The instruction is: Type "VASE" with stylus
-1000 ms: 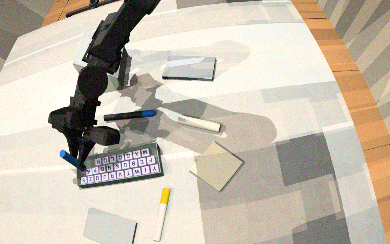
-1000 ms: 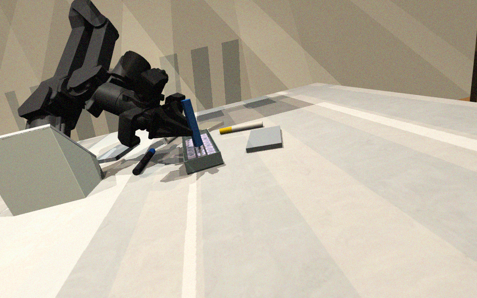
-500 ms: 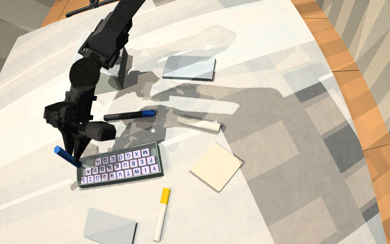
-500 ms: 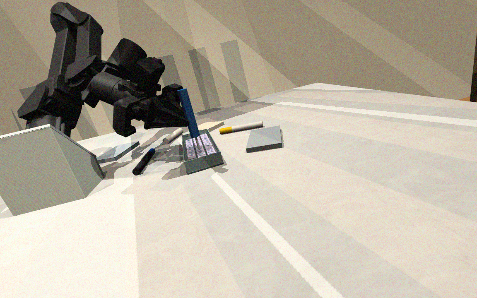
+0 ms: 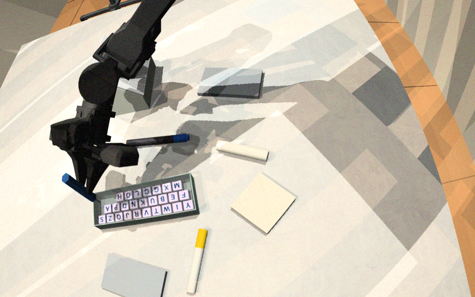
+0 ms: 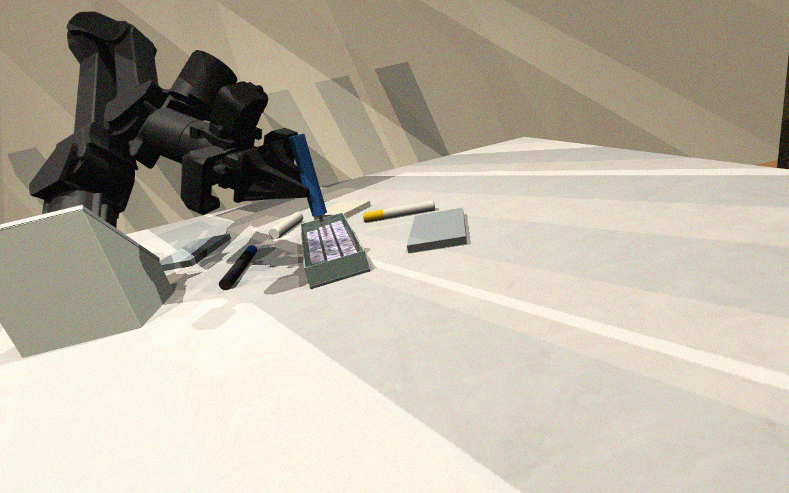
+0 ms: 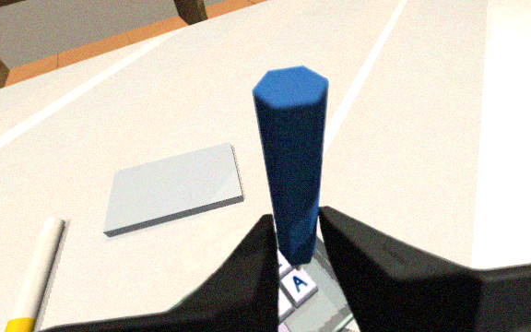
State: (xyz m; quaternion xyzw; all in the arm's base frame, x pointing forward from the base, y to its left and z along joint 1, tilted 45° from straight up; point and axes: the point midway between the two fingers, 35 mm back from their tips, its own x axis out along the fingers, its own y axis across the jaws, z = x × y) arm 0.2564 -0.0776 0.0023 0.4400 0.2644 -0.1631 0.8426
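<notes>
A blue hexagonal stylus [image 5: 78, 187] [image 6: 307, 165] [image 7: 293, 161] stands tilted, its thin tip pointing down. My gripper [image 5: 87, 189] [image 6: 309, 192] [image 7: 296, 219] is shut on it near its lower part. The keyboard [image 5: 146, 220] [image 6: 339, 274] is a dark green tray of pale lettered keys, upside down in the top view. The stylus tip is over the tray's left end there, near the A key [image 5: 107, 208] [image 7: 299, 282]. Whether the tip touches anything cannot be told. The V key [image 5: 145, 211], S key [image 5: 99, 218] and E key [image 5: 172, 196] show clear of the stylus.
A black marker with a blue cap [image 5: 150, 140] [image 6: 238, 268] and a cream cylinder [image 5: 242, 150] [image 6: 285, 225] lie beside the keyboard. A yellow-capped marker [image 5: 195, 269] [image 6: 398, 211], a grey slab [image 5: 134, 275] [image 6: 437, 231] [image 7: 175, 189], a cream pad [image 5: 263, 203], another slab [image 5: 230, 81] and a large box [image 6: 48, 281] surround it.
</notes>
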